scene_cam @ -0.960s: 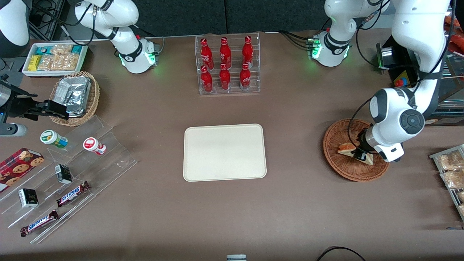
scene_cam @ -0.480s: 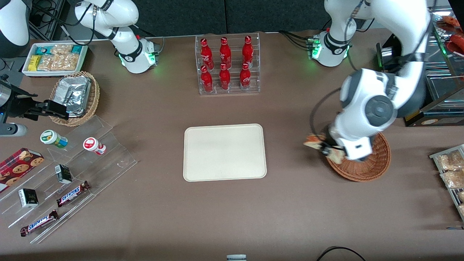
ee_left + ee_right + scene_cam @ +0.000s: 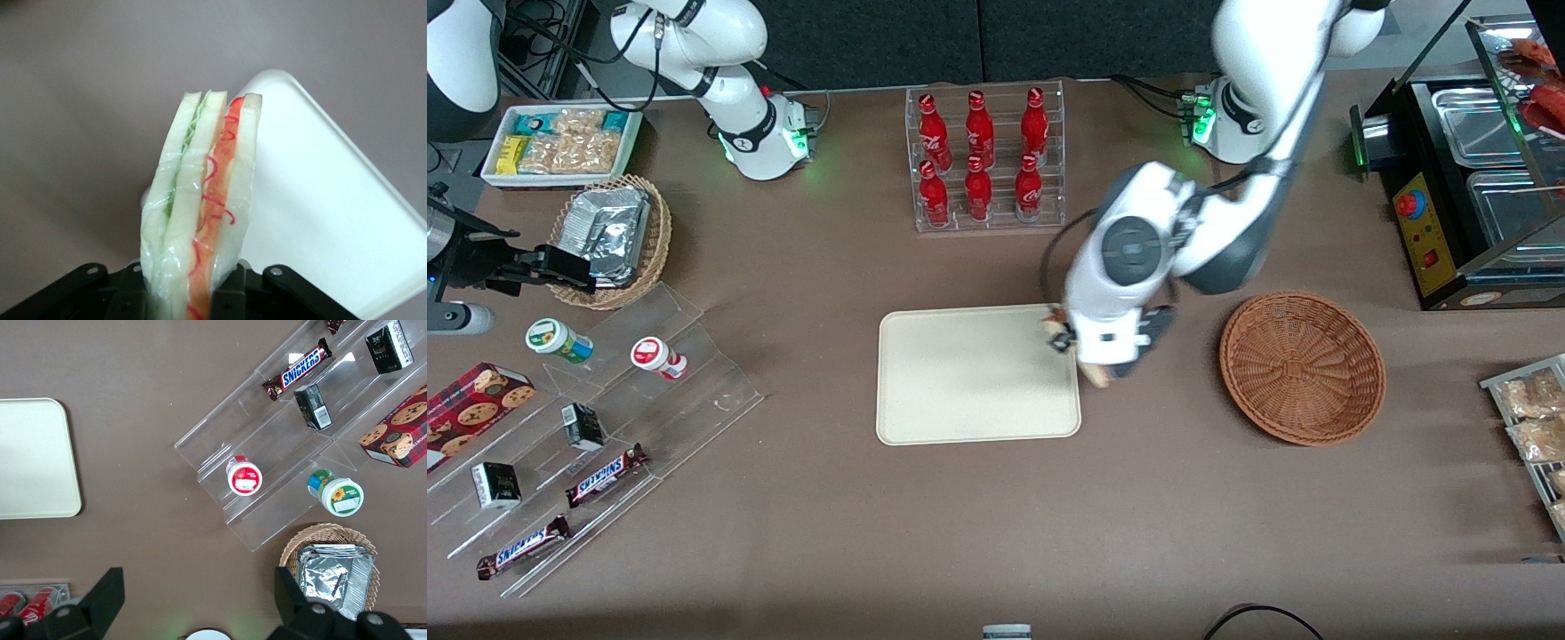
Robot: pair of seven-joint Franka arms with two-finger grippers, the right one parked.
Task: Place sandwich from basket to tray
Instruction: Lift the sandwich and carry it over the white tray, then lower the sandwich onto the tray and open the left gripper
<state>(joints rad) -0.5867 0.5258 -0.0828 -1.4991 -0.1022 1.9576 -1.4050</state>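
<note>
My left gripper (image 3: 1079, 348) is shut on the sandwich (image 3: 200, 213), a clear-wrapped wedge of white bread with green and orange-red filling. It holds the sandwich in the air above the edge of the cream tray (image 3: 960, 378) that lies nearest the basket. In the front view only bits of the sandwich (image 3: 1056, 325) show beside the wrist. In the left wrist view the tray's rounded corner (image 3: 333, 200) lies below the sandwich. The reddish-brown wicker basket (image 3: 1303, 366) stands toward the working arm's end of the table with nothing in it.
A clear rack of red bottles (image 3: 985, 160) stands farther from the front camera than the tray. A clear stepped stand with snacks (image 3: 596, 427) and a tan basket of foil packets (image 3: 612, 238) lie toward the parked arm's end. Snack packets (image 3: 1534, 427) lie at the working arm's end.
My left gripper lifted the sandwich out of the basket and carried it sideways to the tray's edge. The basket now holds nothing.
</note>
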